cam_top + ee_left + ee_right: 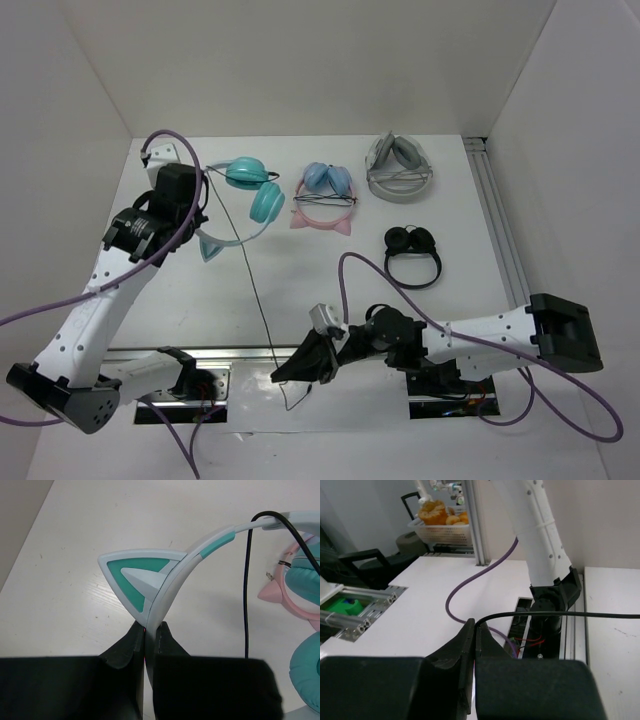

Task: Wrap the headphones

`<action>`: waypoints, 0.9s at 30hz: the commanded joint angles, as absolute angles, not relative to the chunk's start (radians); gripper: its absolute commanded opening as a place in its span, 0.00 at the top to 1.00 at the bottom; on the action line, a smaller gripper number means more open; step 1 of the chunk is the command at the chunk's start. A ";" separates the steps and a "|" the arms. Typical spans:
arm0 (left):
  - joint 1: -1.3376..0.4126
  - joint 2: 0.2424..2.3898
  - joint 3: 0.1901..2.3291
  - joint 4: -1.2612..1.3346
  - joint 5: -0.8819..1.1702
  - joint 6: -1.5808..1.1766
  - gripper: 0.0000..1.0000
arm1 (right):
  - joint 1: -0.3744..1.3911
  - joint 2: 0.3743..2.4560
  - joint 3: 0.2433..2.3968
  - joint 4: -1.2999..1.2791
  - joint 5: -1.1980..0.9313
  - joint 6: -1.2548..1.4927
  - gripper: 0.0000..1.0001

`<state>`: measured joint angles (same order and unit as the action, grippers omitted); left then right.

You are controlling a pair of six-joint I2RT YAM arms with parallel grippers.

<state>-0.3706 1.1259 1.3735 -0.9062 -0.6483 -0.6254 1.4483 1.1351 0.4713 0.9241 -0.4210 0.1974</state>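
Note:
The teal headphones (255,190) with a white-teal cat-ear headband (165,580) are at the back left of the table. My left gripper (149,628) is shut on the headband just below a cat ear (135,577). The thin black cable (256,290) runs from the headband down toward the table's front. My right gripper (475,626) is shut on the cable (560,614) near its free end, at the front centre (285,375); the cable's tail hangs below it.
Pink-banded blue-cupped cat-ear headphones (325,198), grey-white headphones (398,170) and small black headphones (412,252) lie at the back centre and right. Arm base plates (190,385) and purple arm cables (390,290) are along the front edge.

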 commanded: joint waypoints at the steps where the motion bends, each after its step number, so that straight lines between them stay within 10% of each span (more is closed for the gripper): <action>1: -0.364 1.088 1.388 -0.756 -0.678 -0.618 1.00 | 1.468 1.097 0.491 0.976 -0.358 0.193 1.00; 16: -0.455 1.059 1.214 -0.811 -0.623 -0.482 1.00 | 1.603 1.057 1.035 -0.082 0.383 -0.166 1.00; 27: -0.673 0.947 1.192 -0.907 -0.514 -0.365 1.00 | 1.603 1.117 1.154 -0.274 0.730 -0.296 1.00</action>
